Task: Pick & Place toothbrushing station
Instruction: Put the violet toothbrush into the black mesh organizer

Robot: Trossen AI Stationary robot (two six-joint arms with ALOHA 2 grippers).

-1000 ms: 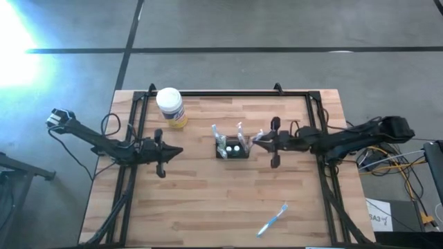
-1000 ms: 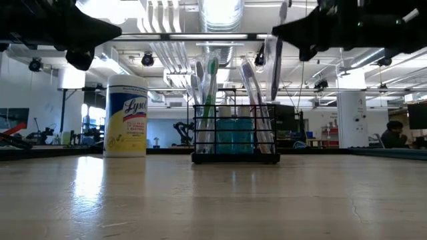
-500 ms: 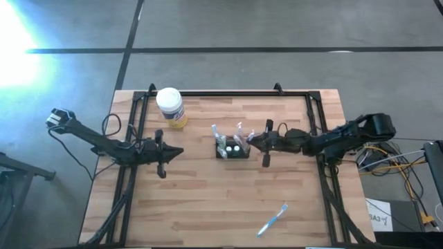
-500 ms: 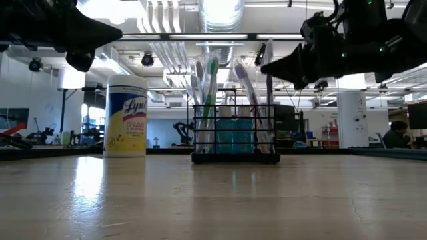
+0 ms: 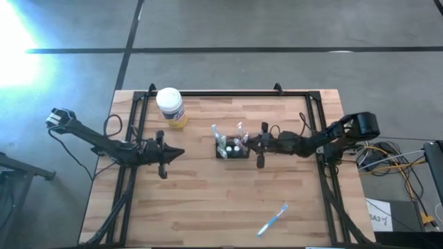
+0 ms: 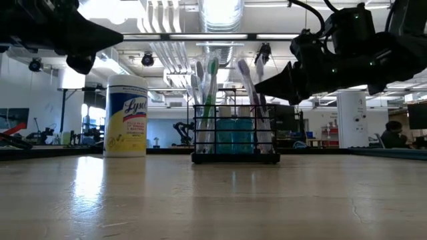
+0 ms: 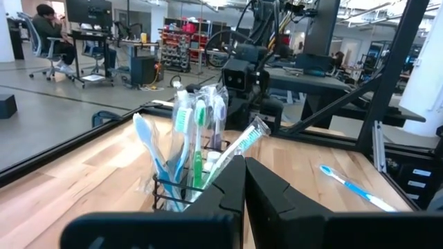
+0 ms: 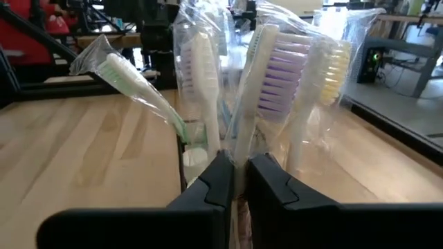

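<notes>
Where the high view looks down, the right gripper (image 5: pixel 253 143) sits just beside the toothbrushing station (image 5: pixel 232 148), which stands mid-table; the left gripper (image 5: pixel 178 152) waits farther off on the station's other side. From the low view, the right gripper (image 6: pixel 260 85) hangs at the wrapped toothbrushes (image 6: pixel 248 83) (upright in the station (image 6: pixel 235 133)). In the right wrist view its fingers (image 8: pixel 223 174) stand narrowly apart around a wrapped toothbrush (image 8: pixel 250 97). In the left wrist view that gripper's fingers (image 7: pixel 232 181) are nearly closed on nothing.
</notes>
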